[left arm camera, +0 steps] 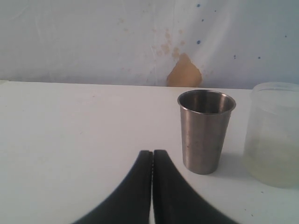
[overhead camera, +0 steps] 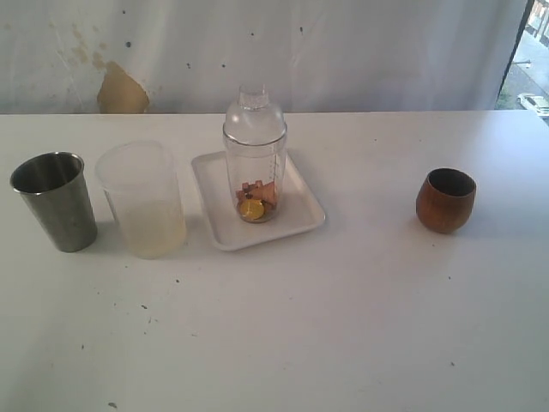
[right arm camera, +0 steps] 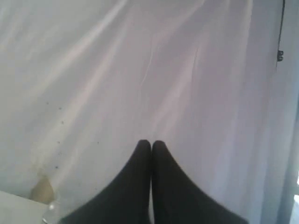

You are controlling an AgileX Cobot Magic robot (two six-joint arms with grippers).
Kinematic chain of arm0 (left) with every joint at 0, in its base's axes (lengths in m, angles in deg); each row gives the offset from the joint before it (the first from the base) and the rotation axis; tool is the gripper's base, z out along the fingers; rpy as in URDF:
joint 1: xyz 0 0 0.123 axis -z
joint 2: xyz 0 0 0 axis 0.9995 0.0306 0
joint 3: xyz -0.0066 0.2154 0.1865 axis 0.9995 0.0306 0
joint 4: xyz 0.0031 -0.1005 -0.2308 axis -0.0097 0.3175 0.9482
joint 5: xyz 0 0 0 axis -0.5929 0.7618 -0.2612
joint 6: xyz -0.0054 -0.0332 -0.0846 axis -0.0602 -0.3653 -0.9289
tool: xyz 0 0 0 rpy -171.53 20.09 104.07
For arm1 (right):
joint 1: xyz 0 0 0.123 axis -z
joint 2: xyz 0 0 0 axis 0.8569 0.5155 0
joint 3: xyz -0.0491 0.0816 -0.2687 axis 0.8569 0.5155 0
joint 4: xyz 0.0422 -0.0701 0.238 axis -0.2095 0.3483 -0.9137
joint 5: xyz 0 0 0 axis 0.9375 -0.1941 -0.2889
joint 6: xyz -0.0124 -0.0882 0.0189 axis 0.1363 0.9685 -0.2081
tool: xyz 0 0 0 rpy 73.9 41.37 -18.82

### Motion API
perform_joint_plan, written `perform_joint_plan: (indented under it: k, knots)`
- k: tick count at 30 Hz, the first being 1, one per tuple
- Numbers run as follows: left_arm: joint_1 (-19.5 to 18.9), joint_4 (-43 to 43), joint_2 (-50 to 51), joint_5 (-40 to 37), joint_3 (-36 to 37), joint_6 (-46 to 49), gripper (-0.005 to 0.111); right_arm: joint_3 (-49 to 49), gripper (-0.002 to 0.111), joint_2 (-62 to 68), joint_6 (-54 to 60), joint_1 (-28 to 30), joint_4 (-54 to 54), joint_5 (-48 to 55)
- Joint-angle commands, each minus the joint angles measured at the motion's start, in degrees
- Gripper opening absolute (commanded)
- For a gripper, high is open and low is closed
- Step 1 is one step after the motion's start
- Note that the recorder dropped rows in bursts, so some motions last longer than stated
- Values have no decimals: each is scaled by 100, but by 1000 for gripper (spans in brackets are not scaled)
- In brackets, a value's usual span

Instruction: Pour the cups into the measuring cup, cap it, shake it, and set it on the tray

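Since the measuring cup (overhead camera: 255,167) already stood capped on the tray (overhead camera: 302,206), the job looked all but finished. What remained, as I judged it, was to leave everything alone cleanly.

The table (overhead camera: 343,326) filled the lower three quarters of the exterior view. Just left of centre lay the white tray. The measuring cup stood upright near the tray's middle, with its domed lid (overhead camera: 254,116) seated on top and orange and brown bits (overhead camera: 255,202) at the bottom. To the left of the tray, near it but apart, was the frosted cup (overhead camera: 141,202). The steel cup (overhead camera: 56,202) stood at the far left, just beside the frosted one. The wooden cup (overhead camera: 446,200) sat alone at the right, well apart from the rest.

Neither arm showed in the exterior view. The left gripper (left arm camera: 153,153) had its fingers pressed together on nothing and looked across the table toward the steel cup. The right gripper (right arm camera: 151,142), likewise pressed together and empty, faced the white sheet (right arm camera: 140,70) behind the table.

Doing this step well, I judged, meant checking that the base sat wholly inside the tray's rim and that the lid was level. It also meant keeping both arms away from the tall cup, which looked easy to tip, and not sweeping the left arm through the steel cup.
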Motion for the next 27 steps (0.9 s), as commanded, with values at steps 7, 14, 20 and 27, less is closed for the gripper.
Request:
perform_joint_plan:
  k: [7,14,20,27]
  knots:
    - [17,3,-26,52,26,-16,1,2231,0,-11,163,1222,-331,-708]
    - [17,3,-26,52,26,-16,1,3176,0,-11,111,1222,-331,-632]
    - [17,3,-26,52,26,-16,1,3176,0,-11,166,1222,-310,272]
    - [17,3,-26,52,26,-16,1,3176,0,-11,136,1212,-310,506]
